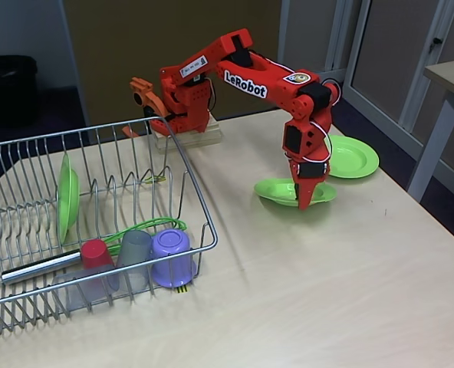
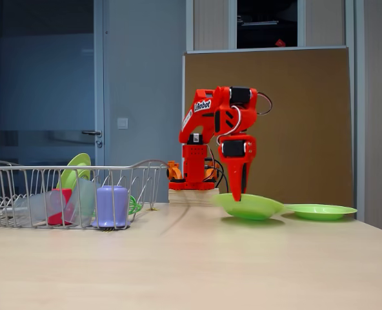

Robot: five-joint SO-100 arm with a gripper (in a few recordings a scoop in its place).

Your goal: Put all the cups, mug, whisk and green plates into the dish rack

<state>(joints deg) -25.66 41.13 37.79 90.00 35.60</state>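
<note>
In both fixed views we see the orange arm reaching down so that its gripper (image 1: 304, 201) (image 2: 235, 196) meets the near green plate (image 1: 277, 189) (image 2: 255, 205), whose left rim sits lifted off the table (image 1: 327, 284) (image 2: 191, 265). The fingers look clamped on that rim, one inside the plate and one outside, though we cannot make out the contact clearly. Just beside it, toward the right, the second green plate (image 1: 357, 157) (image 2: 321, 210) lies flat on the tabletop, touching or nearly touching the first. The dish rack (image 1: 204, 222) (image 2: 23, 169) stands well apart on the left. Inside it, a third green plate (image 1: 67, 198) (image 2: 75, 169) stands on edge between the prongs. At the rack's near end we find the purple mug (image 1: 172, 257) (image 2: 111, 205) upside down, with a grey cup (image 1: 135, 257) (image 2: 82, 200) just beside it, also inverted, then the red cup (image 1: 97, 254) (image 2: 57, 210), and another grey cup (image 1: 85, 290) (image 2: 30, 208) lying on its side. The whisk (image 1: 43, 267) lies across the rack, its silver handle pointing left and its green wires (image 1: 146, 226) (image 2: 134, 205) curving behind the cups.
</note>
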